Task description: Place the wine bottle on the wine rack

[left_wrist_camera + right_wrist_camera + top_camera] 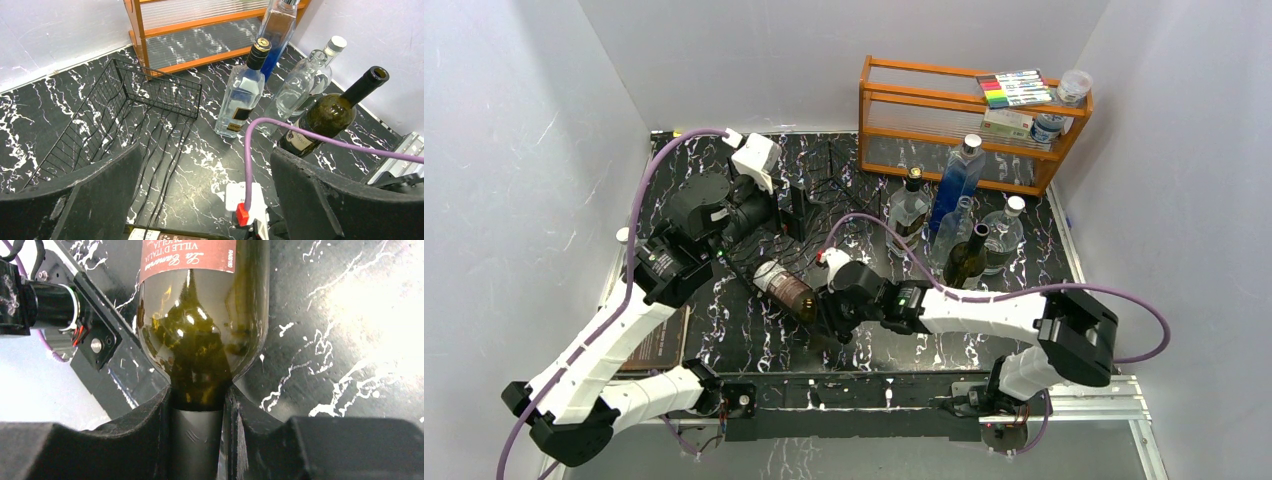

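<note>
Green-glass wine bottle (200, 335), red label, lying tilted at the centre of the top view over the black marbled table (744, 335); the right gripper (199, 410) is clamped on its neck. Wine rack (125, 107), black wire, left-centre of the left wrist view, the bottle's base end at its front wires. Left gripper (205, 195) near the rack, jaws spread wide, holding nothing. Clear bottles (245, 95) and a second dark bottle (327, 117) stand right of the rack, before the orange shelf (190, 62).
</note>
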Controlling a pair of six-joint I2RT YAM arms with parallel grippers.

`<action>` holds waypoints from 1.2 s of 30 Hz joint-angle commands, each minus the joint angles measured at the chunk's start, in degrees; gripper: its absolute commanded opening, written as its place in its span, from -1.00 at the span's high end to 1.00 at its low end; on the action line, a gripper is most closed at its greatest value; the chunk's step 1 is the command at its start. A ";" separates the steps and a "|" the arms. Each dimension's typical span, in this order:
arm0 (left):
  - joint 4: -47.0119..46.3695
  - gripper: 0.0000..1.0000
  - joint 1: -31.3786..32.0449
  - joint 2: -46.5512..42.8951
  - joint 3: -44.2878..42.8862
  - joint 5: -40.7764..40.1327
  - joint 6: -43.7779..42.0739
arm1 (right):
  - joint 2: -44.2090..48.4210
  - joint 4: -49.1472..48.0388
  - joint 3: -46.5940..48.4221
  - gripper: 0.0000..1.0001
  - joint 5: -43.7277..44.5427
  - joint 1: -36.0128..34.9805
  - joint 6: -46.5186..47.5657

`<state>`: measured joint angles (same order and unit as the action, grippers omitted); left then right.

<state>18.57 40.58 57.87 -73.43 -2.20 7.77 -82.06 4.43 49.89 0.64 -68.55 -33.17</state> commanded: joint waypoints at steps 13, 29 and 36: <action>1.80 -0.96 -0.24 -0.84 -2.98 0.03 0.20 | -13.43 -34.72 3.52 1.00 18.44 -3.25 -1.53; 2.44 -0.96 -0.24 0.16 -4.24 -0.17 -0.80 | -25.22 -37.21 12.36 1.00 20.69 -3.34 -0.10; 2.56 -0.96 -0.24 -1.87 -4.79 -7.88 -0.99 | -27.79 -37.03 14.81 1.00 20.60 -3.34 -0.08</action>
<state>21.50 40.58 58.43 -75.68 -3.79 7.33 -110.41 -23.66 59.64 18.11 -71.77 -34.13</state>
